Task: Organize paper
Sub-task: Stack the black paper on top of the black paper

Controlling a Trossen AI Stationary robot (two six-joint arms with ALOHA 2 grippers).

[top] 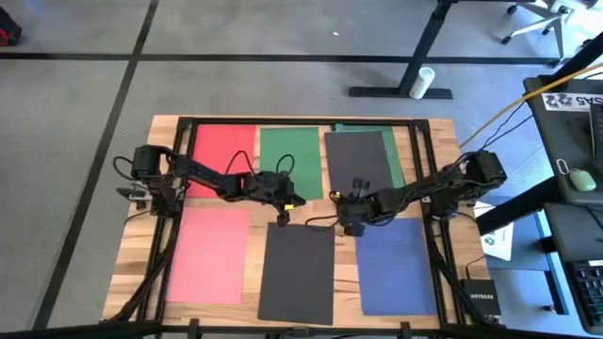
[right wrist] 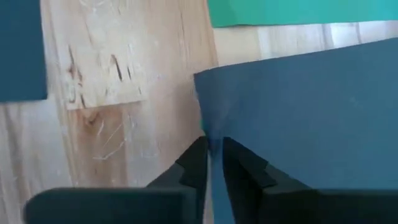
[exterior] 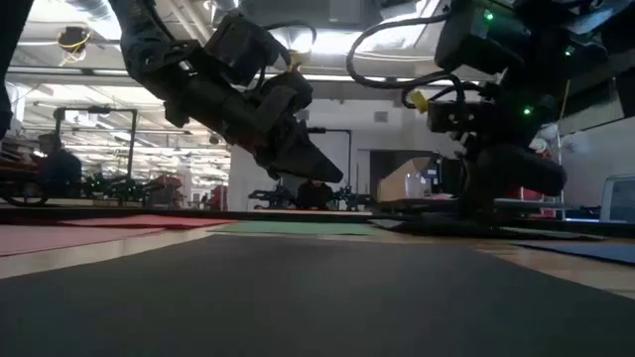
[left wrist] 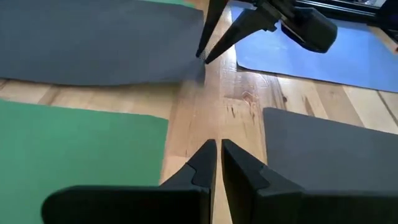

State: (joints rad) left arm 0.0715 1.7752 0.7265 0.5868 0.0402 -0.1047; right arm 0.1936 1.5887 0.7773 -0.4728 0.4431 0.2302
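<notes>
Two end effectors work near the upper dark grey sheet (top: 356,158). Right end effector (right wrist: 212,149) pinches its corner. Left end effector (left wrist: 217,152), beside it, is pressed together, empty.

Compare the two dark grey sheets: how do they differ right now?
The far dark grey sheet lies skewed over a green sheet, and the right gripper pinches its near corner. The near dark grey sheet lies straight on bare wood, untouched, between the pink sheet and the blue sheet. Both share colour, shape and apparent size.
</notes>
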